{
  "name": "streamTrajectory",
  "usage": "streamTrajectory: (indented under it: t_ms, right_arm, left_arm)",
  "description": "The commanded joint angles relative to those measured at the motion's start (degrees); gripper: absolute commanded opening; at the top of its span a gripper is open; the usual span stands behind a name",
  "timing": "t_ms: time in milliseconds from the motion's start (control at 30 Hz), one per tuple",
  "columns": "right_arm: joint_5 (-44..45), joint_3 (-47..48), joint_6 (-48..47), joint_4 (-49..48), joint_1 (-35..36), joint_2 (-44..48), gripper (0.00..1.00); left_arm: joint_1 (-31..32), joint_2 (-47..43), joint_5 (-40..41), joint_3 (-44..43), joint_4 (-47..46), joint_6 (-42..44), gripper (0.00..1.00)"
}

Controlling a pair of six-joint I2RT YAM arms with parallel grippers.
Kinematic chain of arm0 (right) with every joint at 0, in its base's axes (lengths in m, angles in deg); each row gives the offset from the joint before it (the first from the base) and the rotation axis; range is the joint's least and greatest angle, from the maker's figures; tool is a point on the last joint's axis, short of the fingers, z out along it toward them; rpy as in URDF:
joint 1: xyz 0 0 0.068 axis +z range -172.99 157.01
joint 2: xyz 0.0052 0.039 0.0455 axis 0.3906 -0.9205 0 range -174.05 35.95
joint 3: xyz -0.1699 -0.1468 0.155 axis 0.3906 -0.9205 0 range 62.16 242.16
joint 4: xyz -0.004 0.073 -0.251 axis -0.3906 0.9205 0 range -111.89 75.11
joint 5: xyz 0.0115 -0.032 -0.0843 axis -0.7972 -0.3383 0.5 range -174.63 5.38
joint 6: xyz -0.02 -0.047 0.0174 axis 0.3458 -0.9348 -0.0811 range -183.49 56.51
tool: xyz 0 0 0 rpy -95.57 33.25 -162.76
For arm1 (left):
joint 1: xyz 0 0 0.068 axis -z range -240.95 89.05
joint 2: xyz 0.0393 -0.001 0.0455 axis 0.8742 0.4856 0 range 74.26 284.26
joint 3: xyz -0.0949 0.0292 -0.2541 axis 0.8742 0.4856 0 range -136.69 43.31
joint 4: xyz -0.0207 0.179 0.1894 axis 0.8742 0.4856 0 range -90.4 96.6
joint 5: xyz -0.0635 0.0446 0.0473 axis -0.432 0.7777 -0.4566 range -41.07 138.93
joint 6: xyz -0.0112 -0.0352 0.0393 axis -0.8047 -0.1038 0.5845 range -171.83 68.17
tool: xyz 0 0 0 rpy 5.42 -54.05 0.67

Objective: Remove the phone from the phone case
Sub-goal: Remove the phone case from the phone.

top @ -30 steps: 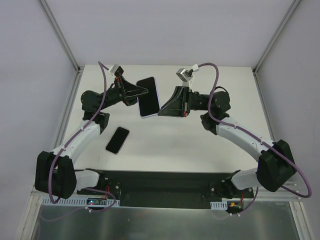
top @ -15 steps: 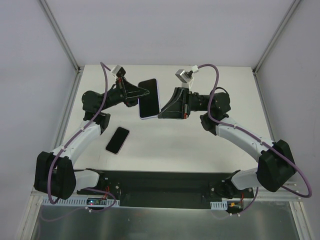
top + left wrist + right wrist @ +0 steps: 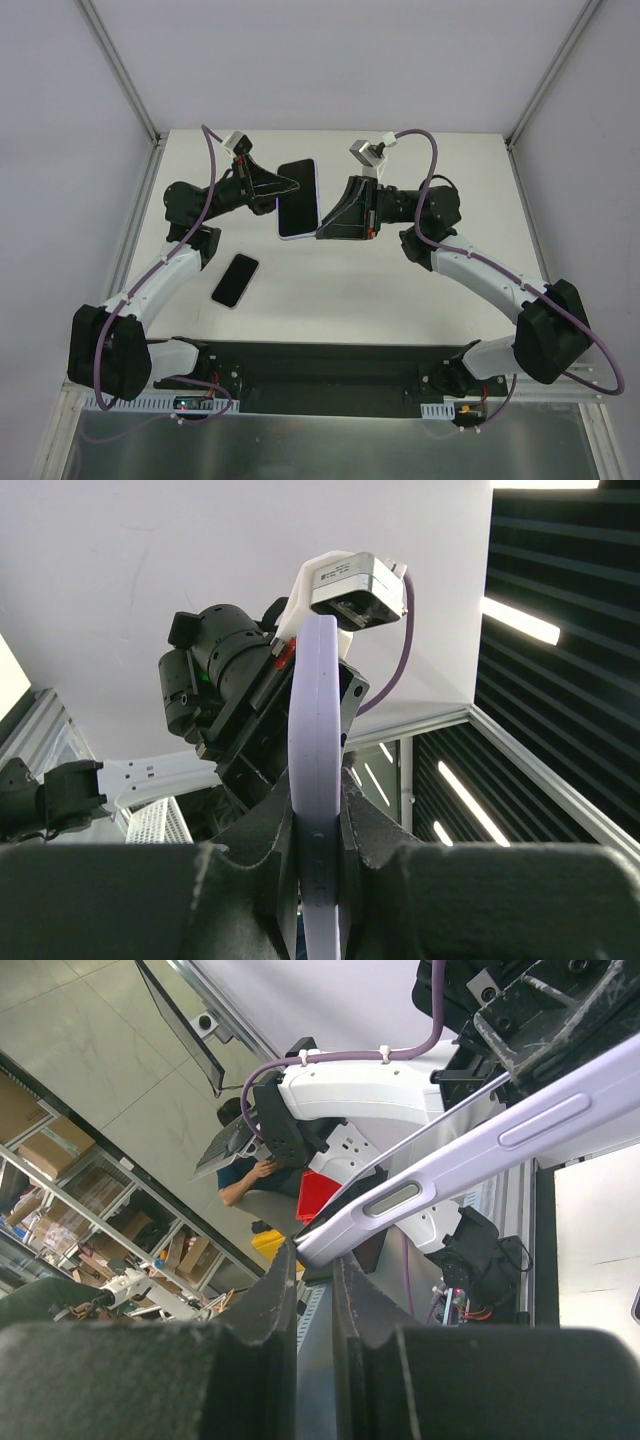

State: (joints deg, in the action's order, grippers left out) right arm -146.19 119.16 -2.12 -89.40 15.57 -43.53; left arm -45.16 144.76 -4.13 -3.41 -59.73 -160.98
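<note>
A phone with a dark screen sits in a lilac phone case [image 3: 298, 198], held in the air above the middle of the table, screen up. My left gripper [image 3: 288, 186] is shut on the case's upper left long edge; in the left wrist view the lilac edge [image 3: 316, 720] rises from between the fingers [image 3: 262, 845]. My right gripper [image 3: 320, 228] comes in from the right and is shut on the lower right corner; the right wrist view shows that corner pinched at my fingertips, with the side buttons [image 3: 395, 1200] further along the edge.
A second dark phone-shaped slab [image 3: 235, 281] with a pale rim lies flat on the white table [image 3: 420, 290], in front of the left arm. Aluminium frame posts [image 3: 128, 230] and grey walls bound the table on the left, right and back.
</note>
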Motion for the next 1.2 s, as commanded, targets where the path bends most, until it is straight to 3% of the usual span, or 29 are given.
streamTrajectory:
  t_ms: [0, 300, 700, 1167]
  right_arm:
    - [-0.1, 4.2, -3.3, -17.4, 3.0, 2.8, 0.01]
    - [1.4, 2.0, -6.6, -12.7, 3.0, 3.2, 0.01]
    - [4.5, -1.1, -17.8, 3.0, 2.0, 7.2, 0.01]
    - [6.5, 0.4, -18.8, 6.7, 2.0, 5.2, 0.01]
  left_arm:
    - [0.9, 0.2, 4.0, -1.2, 3.4, 2.4, 0.00]
    - [1.0, -1.2, 4.1, -2.2, 4.8, 2.6, 0.00]
    - [1.0, -3.2, 3.5, -3.9, 6.6, 3.8, 0.00]
    - [1.1, -4.4, 3.1, -4.5, 7.0, 3.8, 0.00]
